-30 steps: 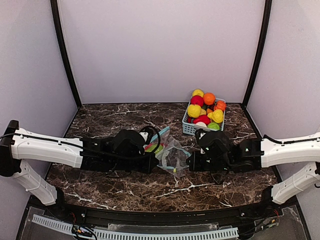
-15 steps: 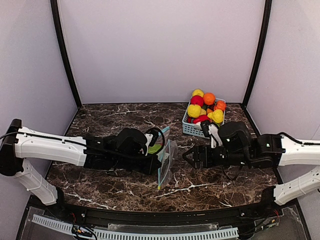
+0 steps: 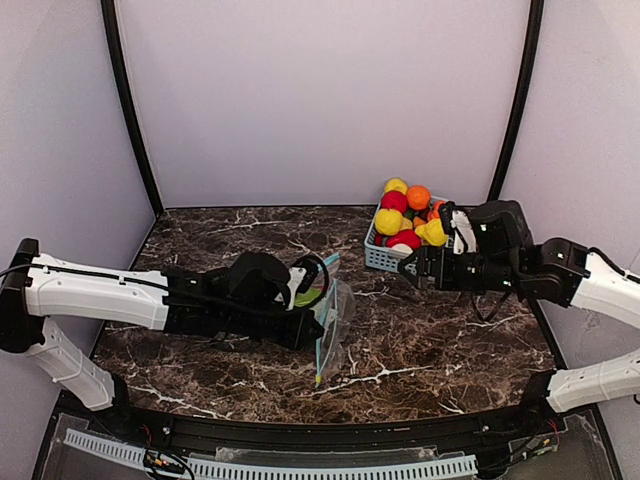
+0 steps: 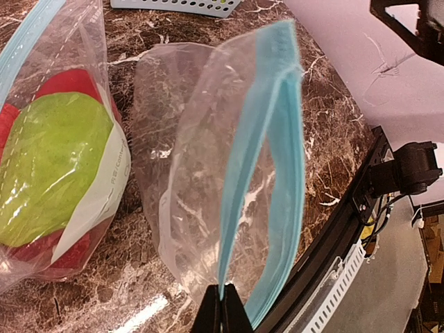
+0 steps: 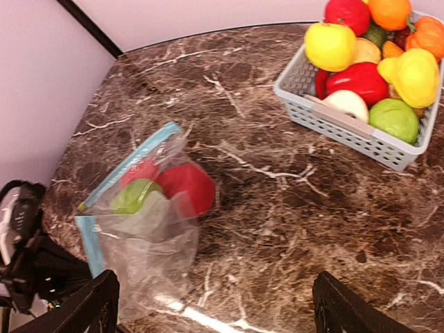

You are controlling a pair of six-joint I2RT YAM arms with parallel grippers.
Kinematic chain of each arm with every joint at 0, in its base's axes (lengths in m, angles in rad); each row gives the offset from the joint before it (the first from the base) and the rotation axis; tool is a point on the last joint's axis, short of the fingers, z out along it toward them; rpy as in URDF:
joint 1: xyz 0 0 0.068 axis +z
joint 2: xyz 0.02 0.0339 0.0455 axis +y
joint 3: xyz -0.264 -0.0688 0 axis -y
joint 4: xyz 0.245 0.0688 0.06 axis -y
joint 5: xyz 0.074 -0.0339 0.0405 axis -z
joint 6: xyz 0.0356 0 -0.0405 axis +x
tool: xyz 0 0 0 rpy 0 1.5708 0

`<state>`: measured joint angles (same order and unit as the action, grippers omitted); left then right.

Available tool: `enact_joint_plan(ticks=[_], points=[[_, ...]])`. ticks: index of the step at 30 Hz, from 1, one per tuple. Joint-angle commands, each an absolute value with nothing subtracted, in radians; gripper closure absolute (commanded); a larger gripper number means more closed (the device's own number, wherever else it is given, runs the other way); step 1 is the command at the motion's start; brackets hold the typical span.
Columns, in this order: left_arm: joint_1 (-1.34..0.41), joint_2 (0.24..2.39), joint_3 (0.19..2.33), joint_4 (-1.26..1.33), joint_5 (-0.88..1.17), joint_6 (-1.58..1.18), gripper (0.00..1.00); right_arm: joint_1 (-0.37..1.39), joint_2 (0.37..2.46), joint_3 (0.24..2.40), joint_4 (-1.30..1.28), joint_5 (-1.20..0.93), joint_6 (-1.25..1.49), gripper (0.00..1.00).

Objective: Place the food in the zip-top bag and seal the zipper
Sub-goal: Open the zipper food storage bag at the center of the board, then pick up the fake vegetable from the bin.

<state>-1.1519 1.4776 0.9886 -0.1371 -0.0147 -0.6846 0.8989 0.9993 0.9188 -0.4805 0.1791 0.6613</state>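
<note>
- Pincer of the left arm (image 4: 222, 318) is clamping fully closed on one end of the blue zipper strip (image 4: 281, 139) of an empty zip-top bag (image 4: 201, 180). The bag is standing on edge on the counter (image 3: 430, 350) with its mouth gaping narrowly.
- Pincer of the right arm (image 5: 215, 309) is standing wide open and gripping nothing. Seen from above, it is hovering just at the 5 o'clock side of the basket (image 3: 378, 257).
- Food (image 3: 405, 215) is sitting heaped in that light-blue basket, toward 1 o'clock on the counter: red, yellow, orange and green pieces.
- Second bag (image 5: 156, 201) is lying just beside the empty one, at its 11 o'clock, and is enclosing a green fruit (image 4: 55, 166) and red fruits (image 5: 189, 187).
</note>
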Motion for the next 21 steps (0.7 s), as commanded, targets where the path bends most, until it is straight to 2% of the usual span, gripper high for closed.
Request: enact_joint_plan(ticks=[1, 11, 21], points=[[-1.144, 1.420, 0.969, -0.150, -0.002, -0.691, 0.99, 0.767, 1.044, 0.965, -0.572, 0.135, 0.579, 0.05], [-1.122, 1.399, 0.963, -0.114, 0.067, -0.693, 0.99, 0.468, 1.273, 1.109, -0.576, 0.023, 0.407, 0.14], [-1.119, 1.398, 0.950, -0.095, 0.082, -0.710, 0.99, 0.359, 1.619, 1.412, -0.567, 0.020, 0.266, 0.21]])
